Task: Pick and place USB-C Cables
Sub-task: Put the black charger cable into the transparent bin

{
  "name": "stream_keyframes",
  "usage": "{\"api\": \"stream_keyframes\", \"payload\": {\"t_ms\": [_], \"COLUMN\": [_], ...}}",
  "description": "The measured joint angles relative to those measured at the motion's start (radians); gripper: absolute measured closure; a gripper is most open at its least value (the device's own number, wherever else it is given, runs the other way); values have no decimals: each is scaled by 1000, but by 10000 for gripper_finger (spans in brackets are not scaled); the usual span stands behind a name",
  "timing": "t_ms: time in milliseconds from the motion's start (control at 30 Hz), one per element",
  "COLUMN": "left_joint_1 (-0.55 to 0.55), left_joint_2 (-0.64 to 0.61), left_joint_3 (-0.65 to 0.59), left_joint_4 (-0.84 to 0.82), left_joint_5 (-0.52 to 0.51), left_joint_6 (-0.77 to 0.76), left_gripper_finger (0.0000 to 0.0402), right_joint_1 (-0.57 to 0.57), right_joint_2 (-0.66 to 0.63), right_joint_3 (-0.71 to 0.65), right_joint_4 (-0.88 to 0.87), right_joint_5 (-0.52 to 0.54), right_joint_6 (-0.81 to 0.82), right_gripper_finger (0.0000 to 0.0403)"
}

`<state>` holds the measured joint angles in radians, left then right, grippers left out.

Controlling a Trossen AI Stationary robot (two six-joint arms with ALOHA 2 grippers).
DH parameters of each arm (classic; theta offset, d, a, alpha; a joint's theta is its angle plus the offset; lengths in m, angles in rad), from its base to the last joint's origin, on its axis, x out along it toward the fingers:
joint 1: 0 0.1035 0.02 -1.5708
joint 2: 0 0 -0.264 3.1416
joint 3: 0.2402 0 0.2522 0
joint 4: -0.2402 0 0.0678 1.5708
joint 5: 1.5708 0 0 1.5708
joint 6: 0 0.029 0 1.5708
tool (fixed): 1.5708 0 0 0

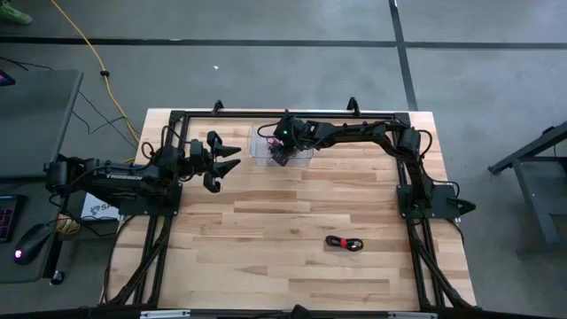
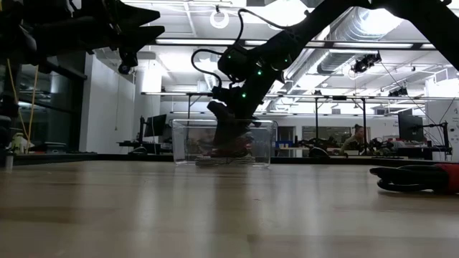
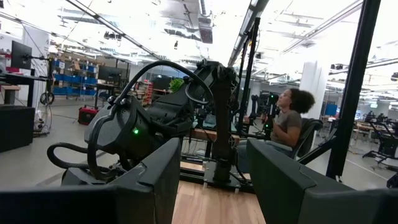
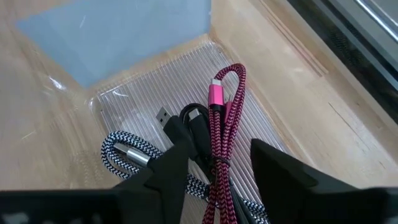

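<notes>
A clear plastic box (image 1: 262,147) (image 2: 262,140) stands on the table near its far edge. On the box's ribbed floor (image 4: 155,81) lie the pink-magenta cable (image 4: 227,106) and the silver-grey braided cable (image 4: 124,152). My right gripper (image 4: 217,180) (image 1: 282,152) reaches down into the box, open, with a finger on either side of the pink-magenta cable; I see no touch. The red and black cable (image 1: 344,243) (image 2: 416,177) lies coiled on the bare table near the right side. My left gripper (image 1: 229,161) (image 3: 211,180) is open and hovers left of the box.
A black frame (image 1: 266,113) runs along the table's far edge just behind the box. A long yellow cord (image 1: 89,49) lies on the floor beyond the table. A person (image 3: 289,124) sits in the room behind. Bare wood (image 1: 266,230) spans the middle and near part.
</notes>
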<state>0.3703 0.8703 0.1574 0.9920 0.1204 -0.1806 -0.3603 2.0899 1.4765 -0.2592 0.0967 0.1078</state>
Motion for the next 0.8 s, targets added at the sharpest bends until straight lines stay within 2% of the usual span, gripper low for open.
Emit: {"api": "stream_keyframes", "payload": {"t_ms": [300,633,800], "left_joint_1": [0,0,0], "left_joint_2": [0,0,0], "left_joint_3": [0,0,0], "left_joint_4": [0,-1,-4], "left_joint_5": [0,0,0], "left_joint_6": [0,0,0], "left_gripper_finger": [236,236,236], "right_joint_1": [-5,11,63], "right_joint_2": [-11,-232,-309], "right_joint_3": [11,14,14], "right_joint_4": [-14,-51,-63], "right_joint_5": [0,-2,-58], "right_joint_6": [-29,-90,-127], "right_gripper_finger": [224,224,224]}}
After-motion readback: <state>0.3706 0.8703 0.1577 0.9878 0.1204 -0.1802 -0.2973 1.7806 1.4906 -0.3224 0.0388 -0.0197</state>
